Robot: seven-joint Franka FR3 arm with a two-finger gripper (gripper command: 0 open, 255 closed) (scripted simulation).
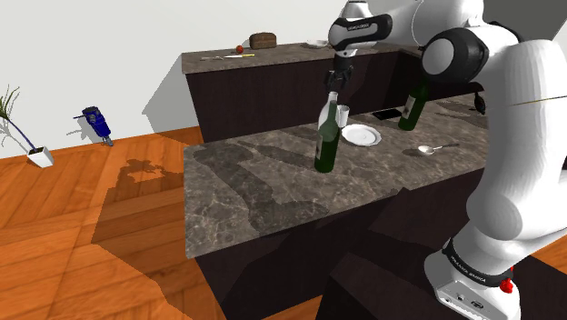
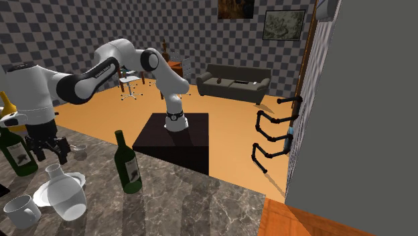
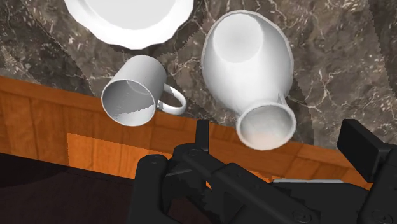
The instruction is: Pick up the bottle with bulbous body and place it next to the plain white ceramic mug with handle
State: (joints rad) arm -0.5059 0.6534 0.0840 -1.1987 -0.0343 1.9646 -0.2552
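Note:
A white bottle with a bulbous body (image 3: 245,67) stands upright on the dark marble counter (image 2: 201,201), close to its edge. Right beside it is a plain white mug with a handle (image 3: 137,94); a small gap separates them. In the second exterior view the bottle (image 2: 65,194) stands between the mug (image 2: 20,210) and a green wine bottle. My black gripper (image 3: 283,143) hovers just above the bottle's neck, fingers (image 3: 361,147) wide apart and touching nothing. The same gripper (image 2: 50,153) hangs over the bottle, and in the shoulder view it (image 1: 337,84) sits above the counter's far edge.
A white plate (image 3: 127,19) lies by the mug and bottle. A green wine bottle (image 2: 127,164) stands nearby, a second one (image 2: 17,151) behind the gripper. A spoon (image 1: 436,147) lies on the counter. Wooden floor (image 3: 95,146) drops away past the counter's edge.

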